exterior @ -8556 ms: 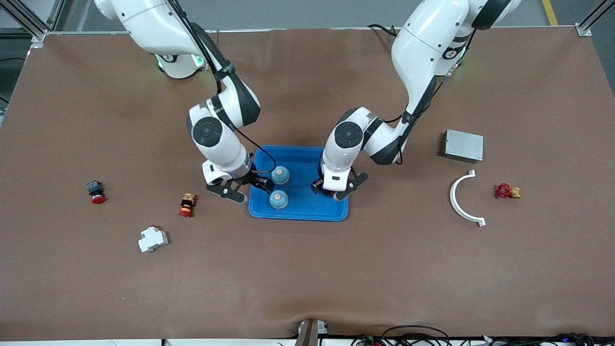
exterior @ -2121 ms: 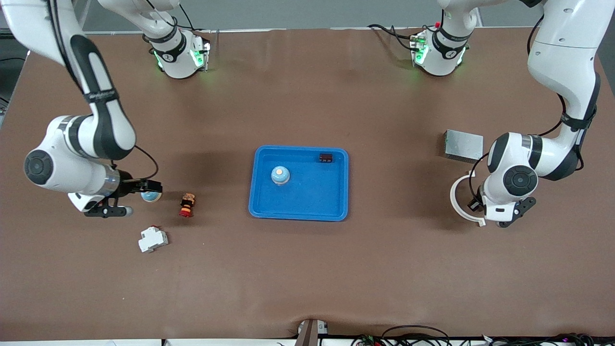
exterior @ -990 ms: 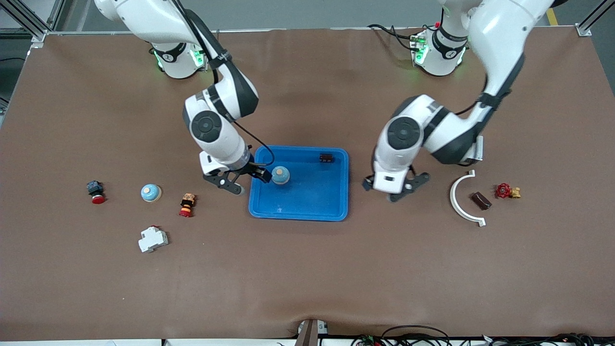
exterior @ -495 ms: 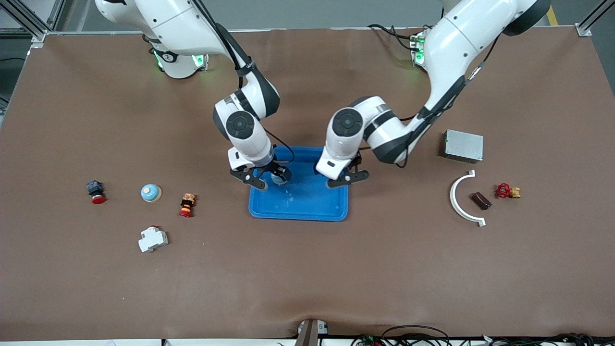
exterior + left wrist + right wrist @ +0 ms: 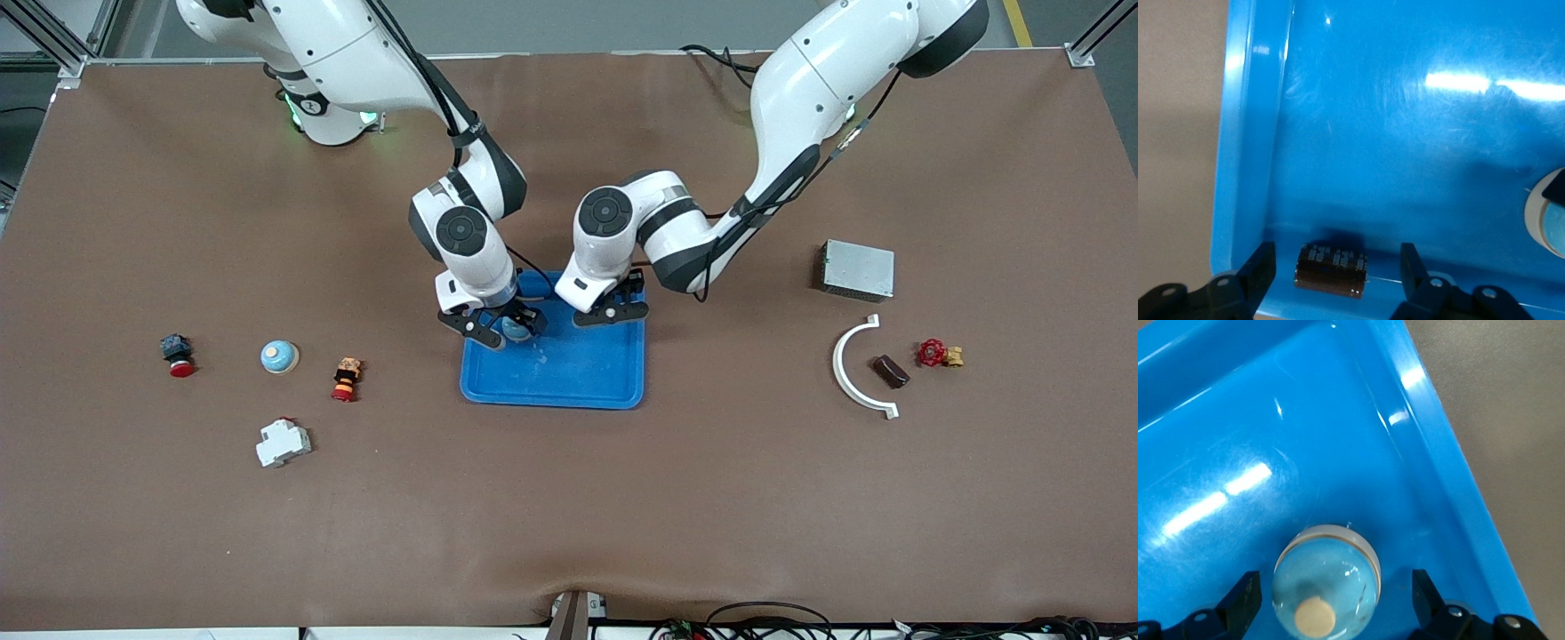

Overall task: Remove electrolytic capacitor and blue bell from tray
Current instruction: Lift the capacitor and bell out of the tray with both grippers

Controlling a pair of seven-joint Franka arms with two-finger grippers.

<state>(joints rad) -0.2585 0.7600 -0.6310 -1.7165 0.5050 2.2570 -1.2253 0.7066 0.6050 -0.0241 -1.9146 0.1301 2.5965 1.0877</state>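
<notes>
1. Two grippers are low over the blue tray point(image 5: 569, 378), which sits at the middle of the table.
2. The right gripper point(image 5: 494, 327) is spread wide over the bell point(image 5: 1326, 579) in the tray; one finger point(image 5: 1241, 595) shows on each side of the bell, apart from it, so nothing is gripped.
3. This bell, pale blue with a tan knob on top, stands upright on the tray floor near the wall at the right arm's end of the tray.
4. The left gripper point(image 5: 611, 312) is also spread, over the tray's corner at the left arm's end, along the edge farthest from the front camera.
5. The capacitor point(image 5: 1331, 271), a dark cylinder, lies on its side against the tray wall in that corner, between the left fingers point(image 5: 1262, 268) and not touched by them.
6. A second bell point(image 5: 278, 356) stands on the table well away from the tray toward the right arm's end, with a red-and-orange button point(image 5: 346, 380) between it and the tray.
7. A second dark capacitor point(image 5: 890, 371) lies well away from the tray toward the left arm's end, inside the curve of a white arc point(image 5: 853, 367).
</notes>
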